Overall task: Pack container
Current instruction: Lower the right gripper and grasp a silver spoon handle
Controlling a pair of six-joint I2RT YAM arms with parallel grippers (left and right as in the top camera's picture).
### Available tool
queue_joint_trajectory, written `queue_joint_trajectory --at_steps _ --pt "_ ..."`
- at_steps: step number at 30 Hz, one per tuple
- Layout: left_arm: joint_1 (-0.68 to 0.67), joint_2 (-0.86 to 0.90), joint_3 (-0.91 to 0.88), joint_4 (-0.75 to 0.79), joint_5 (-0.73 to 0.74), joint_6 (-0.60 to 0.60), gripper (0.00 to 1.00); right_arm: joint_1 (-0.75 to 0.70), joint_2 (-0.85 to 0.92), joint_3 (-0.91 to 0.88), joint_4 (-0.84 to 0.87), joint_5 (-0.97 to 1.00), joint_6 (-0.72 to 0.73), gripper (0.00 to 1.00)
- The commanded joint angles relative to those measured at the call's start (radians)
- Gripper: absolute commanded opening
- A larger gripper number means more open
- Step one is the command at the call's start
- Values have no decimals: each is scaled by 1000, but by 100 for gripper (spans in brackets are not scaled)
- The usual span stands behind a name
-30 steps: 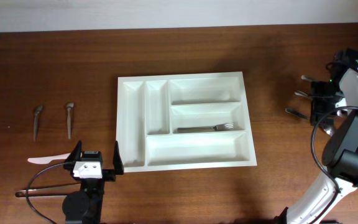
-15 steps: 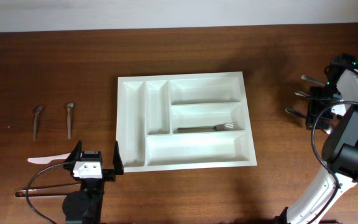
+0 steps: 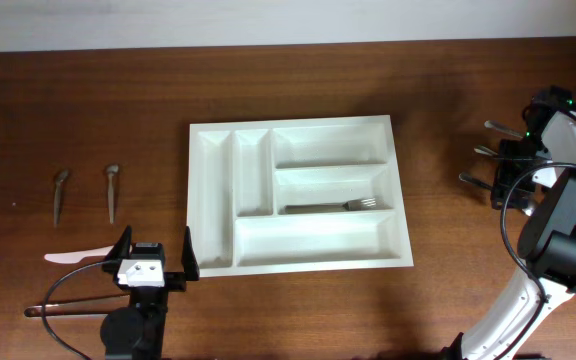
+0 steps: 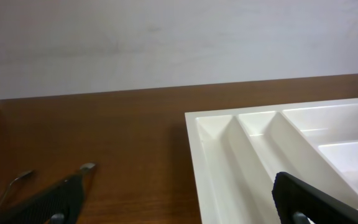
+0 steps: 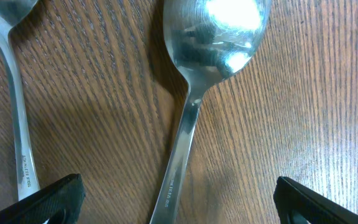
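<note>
The container (image 3: 298,195), a white tray with several compartments, lies mid-table with a metal fork (image 3: 333,207) in its middle right compartment. My left gripper (image 3: 154,255) stands open at the tray's front left corner. In the left wrist view it (image 4: 179,205) straddles the tray's left wall (image 4: 197,162) with nothing between its fingers. My right gripper (image 3: 511,165) hovers low over cutlery at the table's right edge. In the right wrist view it (image 5: 180,205) is open astride the handle of a metal spoon (image 5: 191,93), not touching it.
Two small spoons (image 3: 60,190) (image 3: 112,188) and a white plastic knife (image 3: 78,257) lie left of the tray. Three metal handles (image 3: 483,151) stick out left of the right gripper. A second utensil (image 5: 14,112) lies beside the spoon.
The right arm has shifted slightly over the cutlery at the right edge. The left arm and the tray have not moved.
</note>
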Motion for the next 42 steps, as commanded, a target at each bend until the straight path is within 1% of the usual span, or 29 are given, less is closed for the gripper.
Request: queue_joint_trajectory --at_steps 1,21,34,42 --pt "-3 -8 -3 -5 -3 16 99 -6 27 10 -1 18 17 99" --pt "-3 -8 -3 -5 -3 16 99 -6 62 4 -15 22 17 99" --pt "-3 -8 -3 -5 -3 16 99 -5 64 -29 34 28 16 99" --pt "-3 -8 -3 -5 -3 16 99 -5 64 -29 28 28 16 99"
